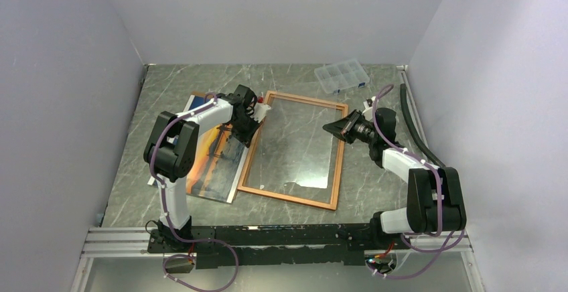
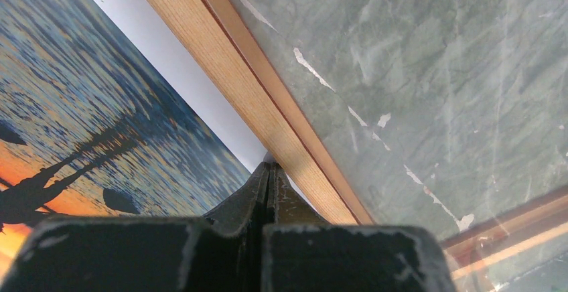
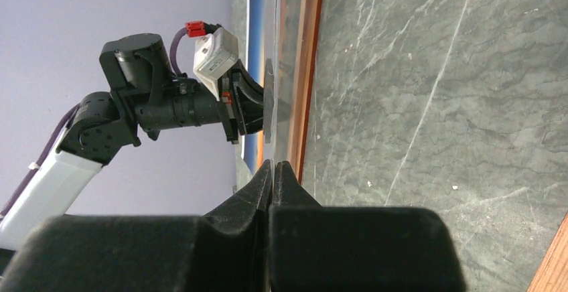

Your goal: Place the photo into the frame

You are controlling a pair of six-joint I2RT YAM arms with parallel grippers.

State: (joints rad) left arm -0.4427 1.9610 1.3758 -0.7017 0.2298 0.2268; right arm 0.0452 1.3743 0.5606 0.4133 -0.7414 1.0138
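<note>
The frame, with a thin reddish-brown border and a clear pane, lies flat mid-table. The photo, an orange sunset over blue water, lies face up along the frame's left side, partly under my left arm. My left gripper is shut, its tip at the photo's white edge, against the frame's wooden border. I see nothing between its fingers. My right gripper reaches over the frame's right border. It is shut on the thin edge of the clear pane.
A small clear compartment box sits at the back right. A black cable strip runs along the right wall. A brown corner shows beyond the photo's far end. Grey walls close in three sides; the arms' rail lines the near edge.
</note>
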